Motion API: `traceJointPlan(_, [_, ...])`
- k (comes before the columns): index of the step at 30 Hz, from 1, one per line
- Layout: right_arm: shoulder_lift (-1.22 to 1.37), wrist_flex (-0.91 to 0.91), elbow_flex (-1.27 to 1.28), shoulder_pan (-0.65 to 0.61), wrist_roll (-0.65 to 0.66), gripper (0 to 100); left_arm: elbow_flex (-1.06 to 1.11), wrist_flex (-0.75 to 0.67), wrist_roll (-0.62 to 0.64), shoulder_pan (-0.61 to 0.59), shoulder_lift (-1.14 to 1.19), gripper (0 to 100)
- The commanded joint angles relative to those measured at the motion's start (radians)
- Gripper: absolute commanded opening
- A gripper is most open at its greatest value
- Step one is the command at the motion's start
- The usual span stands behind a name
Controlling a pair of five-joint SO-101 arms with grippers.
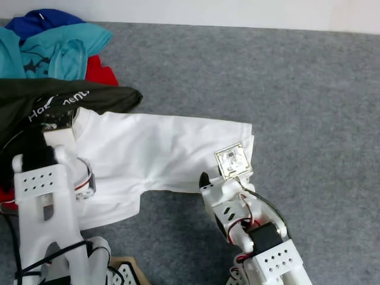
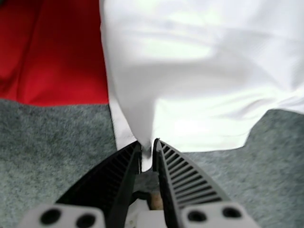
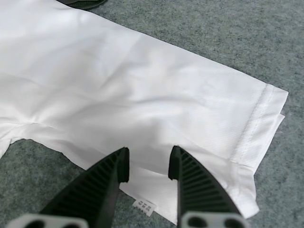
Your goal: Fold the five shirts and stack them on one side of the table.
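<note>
Left end effector (image 2: 147,146) clamped on white shirt (image 1: 160,148) edge, right end effector (image 3: 148,164) jaws apart just over its hem, shirt folded in half lengthwise mid-counter (image 1: 309,89), other shirts (image 1: 59,47) heaped at far-left corner.

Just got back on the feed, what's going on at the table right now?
The white shirt lies folded in half lengthwise on the grey table. The left gripper is shut on a pinch of its fabric. The right gripper is open at the shirt's near edge, gripping nothing. The black shirt, teal shirt, blue shirt and red shirt lie heaped, unfolded, at the far left.
</note>
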Motion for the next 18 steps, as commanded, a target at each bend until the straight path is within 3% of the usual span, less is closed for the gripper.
traceJointPlan(1, [-0.001, -0.002, -0.002, 0.027, -0.008, 14.8, -0.071, 0.008, 0.074, 0.071, 0.004, 6])
traceJointPlan(11, [0.001, -0.004, -0.002, 0.027, -0.006, 14.8, -0.214, 0.008, 0.282, 0.125, 0.016, 11])
traceJointPlan(18, [0.001, -0.004, -0.001, 0.027, 0.003, 14.8, -0.331, -0.025, 0.302, 0.12, 0.283, 7])
